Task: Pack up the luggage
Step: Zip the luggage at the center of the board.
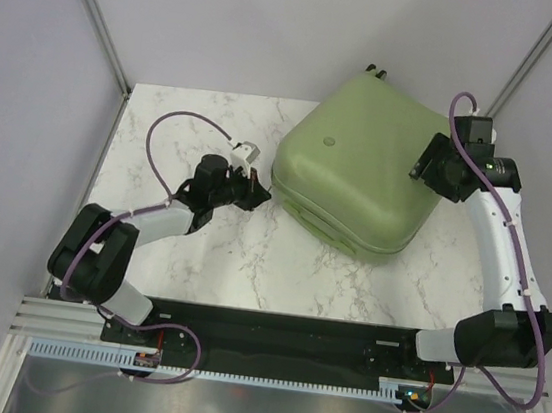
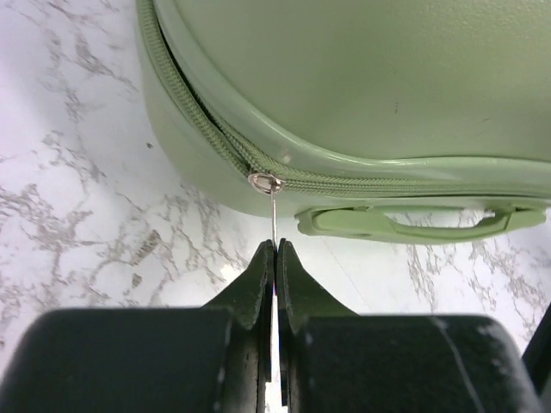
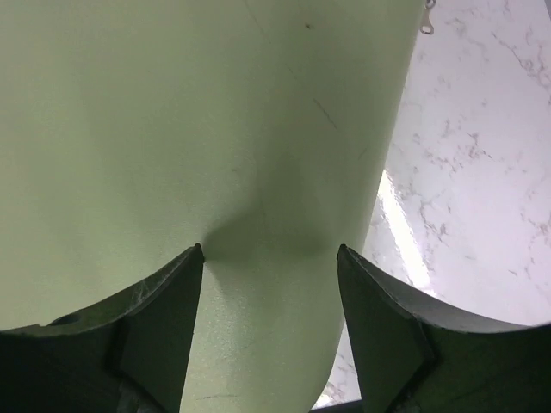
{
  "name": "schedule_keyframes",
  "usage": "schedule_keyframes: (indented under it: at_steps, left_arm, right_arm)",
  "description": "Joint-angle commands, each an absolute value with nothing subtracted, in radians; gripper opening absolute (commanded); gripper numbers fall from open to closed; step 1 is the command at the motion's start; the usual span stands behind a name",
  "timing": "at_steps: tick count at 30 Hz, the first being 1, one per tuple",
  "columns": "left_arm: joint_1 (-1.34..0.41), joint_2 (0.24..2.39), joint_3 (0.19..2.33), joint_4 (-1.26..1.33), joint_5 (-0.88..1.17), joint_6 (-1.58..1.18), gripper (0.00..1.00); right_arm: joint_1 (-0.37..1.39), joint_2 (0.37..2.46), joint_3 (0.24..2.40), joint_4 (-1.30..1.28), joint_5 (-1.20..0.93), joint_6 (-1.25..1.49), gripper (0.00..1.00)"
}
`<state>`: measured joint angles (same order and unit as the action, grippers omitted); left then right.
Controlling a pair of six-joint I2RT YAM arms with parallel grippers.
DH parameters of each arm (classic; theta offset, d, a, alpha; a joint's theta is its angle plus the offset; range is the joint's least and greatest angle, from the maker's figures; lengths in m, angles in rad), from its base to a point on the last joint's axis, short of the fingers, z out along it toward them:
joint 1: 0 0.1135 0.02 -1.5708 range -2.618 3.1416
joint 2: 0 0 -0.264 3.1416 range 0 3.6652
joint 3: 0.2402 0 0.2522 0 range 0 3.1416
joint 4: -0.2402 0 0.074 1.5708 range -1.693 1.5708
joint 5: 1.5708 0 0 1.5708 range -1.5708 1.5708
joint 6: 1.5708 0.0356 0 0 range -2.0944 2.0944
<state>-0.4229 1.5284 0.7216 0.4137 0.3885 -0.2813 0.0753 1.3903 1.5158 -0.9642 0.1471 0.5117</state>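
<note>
Closed sage-green luggage [image 1: 362,162] lies flat at two o'clock on the table [image 1: 200,248]. Left gripper [image 2: 275,249] is pinched tight on the thin zipper pull [image 2: 272,211]; right gripper [image 3: 271,254] is spread wide, tips against its top. Likely stiff, slick, bulky; the side handle [image 2: 405,222] offers the surest hold

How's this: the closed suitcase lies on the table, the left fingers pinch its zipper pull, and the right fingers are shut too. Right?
One error: the right fingers are open, spread over the suitcase shell, per the right wrist view. The left fingers do pinch the zipper pull.
</note>
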Motion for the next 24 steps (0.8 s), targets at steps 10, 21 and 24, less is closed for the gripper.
schedule_keyframes:
  at_steps: [10,21,24]
  left_arm:
    - [-0.598,1.398,0.695,0.123,0.479,-0.169,0.02]
    - [-0.785,1.382,0.765,0.074,0.477,-0.106,0.02]
    - [-0.811,1.378,0.775,0.054,0.48,-0.086,0.02]
  right_arm:
    - [0.169,1.33,1.561,-0.92,-0.038,0.293,0.7]
    - [0.466,1.5,1.654,-0.596,-0.081,0.425,0.7]
    - [0.508,1.569,1.69,-0.505,-0.107,0.44,0.7]
